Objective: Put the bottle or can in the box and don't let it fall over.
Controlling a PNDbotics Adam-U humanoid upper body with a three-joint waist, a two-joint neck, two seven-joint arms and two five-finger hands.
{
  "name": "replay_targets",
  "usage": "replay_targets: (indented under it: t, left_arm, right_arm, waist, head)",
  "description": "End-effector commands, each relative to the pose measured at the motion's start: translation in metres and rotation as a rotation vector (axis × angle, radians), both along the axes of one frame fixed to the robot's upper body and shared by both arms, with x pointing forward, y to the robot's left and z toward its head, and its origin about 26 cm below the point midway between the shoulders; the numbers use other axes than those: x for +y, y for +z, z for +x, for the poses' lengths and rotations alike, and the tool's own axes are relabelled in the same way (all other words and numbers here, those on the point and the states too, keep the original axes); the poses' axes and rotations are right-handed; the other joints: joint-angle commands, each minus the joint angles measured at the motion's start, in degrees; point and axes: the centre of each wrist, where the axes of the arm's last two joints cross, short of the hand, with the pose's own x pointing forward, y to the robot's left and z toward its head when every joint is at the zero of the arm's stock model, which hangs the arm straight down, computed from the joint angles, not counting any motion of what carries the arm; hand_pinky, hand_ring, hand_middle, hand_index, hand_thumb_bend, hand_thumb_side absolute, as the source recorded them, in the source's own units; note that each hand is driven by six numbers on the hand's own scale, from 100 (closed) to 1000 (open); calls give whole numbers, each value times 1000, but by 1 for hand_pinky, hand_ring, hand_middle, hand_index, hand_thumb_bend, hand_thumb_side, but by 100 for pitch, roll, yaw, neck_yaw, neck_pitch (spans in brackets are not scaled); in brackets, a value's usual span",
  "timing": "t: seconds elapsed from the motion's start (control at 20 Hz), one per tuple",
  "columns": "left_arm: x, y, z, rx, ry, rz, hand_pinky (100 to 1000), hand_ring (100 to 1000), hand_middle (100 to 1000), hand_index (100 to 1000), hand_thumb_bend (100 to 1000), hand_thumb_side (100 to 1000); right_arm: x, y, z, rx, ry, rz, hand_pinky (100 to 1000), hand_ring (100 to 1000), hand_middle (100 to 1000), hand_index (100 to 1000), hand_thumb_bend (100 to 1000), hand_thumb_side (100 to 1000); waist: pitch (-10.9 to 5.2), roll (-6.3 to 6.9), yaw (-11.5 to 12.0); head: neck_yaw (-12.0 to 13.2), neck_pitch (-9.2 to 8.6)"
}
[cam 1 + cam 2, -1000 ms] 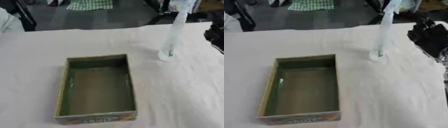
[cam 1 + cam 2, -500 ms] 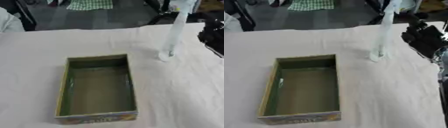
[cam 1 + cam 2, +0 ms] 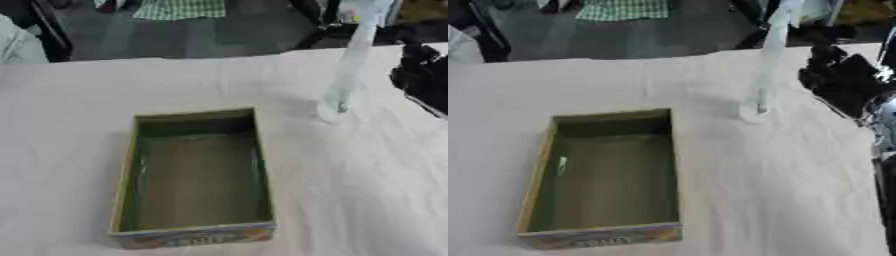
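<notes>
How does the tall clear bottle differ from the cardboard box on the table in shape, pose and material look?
The bottle is tall, slim and upright; the box is low, wide and lies flat. The bottle is see-through and pale; the box is opaque, with a green inside and a printed front. The bottle stands nearer the right hand; the box sits nearer the front. Both rest on the white cloth.

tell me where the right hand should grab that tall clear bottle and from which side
Probably around the mid-body of the bottle, coming from its right, where the right hand already is. It stands upright, tall and slim, so a high grip might tip it.
</notes>
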Motion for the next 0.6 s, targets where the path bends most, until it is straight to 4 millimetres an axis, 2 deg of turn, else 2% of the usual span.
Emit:
replay_targets:
  t: [0.05,0.6]
  left_arm:
    - [0,9,-1,-28,-11,20,823,1000,983,766,777,654]
    - [0,9,0,-28,-16,19,823,1000,984,765,776,653]
  right_arm:
    - [-2,11,1,-19,14,-16,100,100,279,1000,617,1000]
    - [-3,7,9,0,44,-3,100,100,266,1000,624,1000]
  waist:
    - [-65,1,8]
    - [-46,17,32]
  head:
    - [-3,-69]
    - [-10,-98]
